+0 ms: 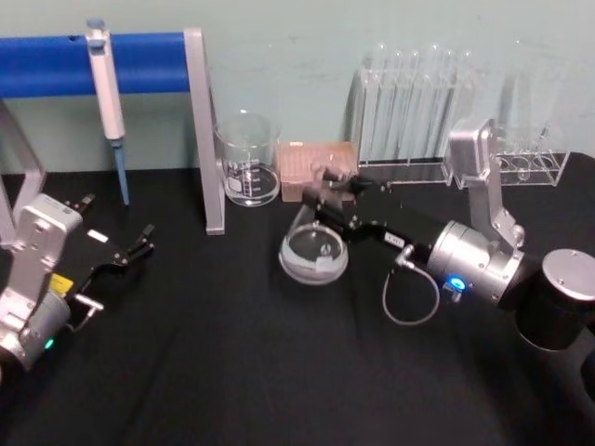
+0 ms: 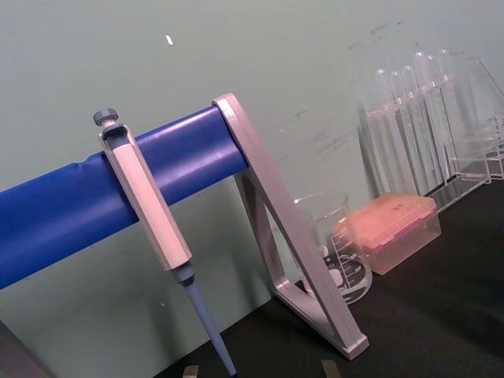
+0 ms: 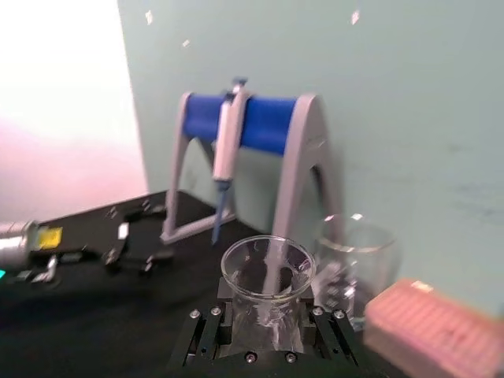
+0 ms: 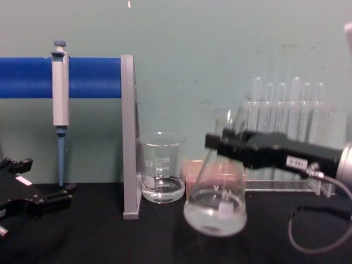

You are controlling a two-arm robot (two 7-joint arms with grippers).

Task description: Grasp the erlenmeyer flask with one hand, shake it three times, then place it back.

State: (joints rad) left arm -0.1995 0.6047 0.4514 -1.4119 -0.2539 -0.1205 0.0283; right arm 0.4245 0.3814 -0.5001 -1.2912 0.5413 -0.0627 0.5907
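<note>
Gripping the neck of the flask (image 1: 314,253), the right gripper's (image 1: 323,197) jaws hold it just in front of the beaker (image 1: 247,160); it looks like thin, slick glass, bottom-heavy with liquid and probably safest held under the lip, while the left gripper (image 1: 139,243) waits, spread, well left of the beaker.

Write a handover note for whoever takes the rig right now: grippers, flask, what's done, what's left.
Right gripper, black on a silver-grey wrist: shut on the neck of the clear glass conical erlenmeyer flask. The flask is tilted, in front of the straight-walled glass beaker and the pink box. I cannot tell if its base is off the black table.
Left gripper: open, holding nothing, low at the table's left.
Done: grasp.
Left: the shakes (count so far unknown), then set the flask upright and release.
</note>
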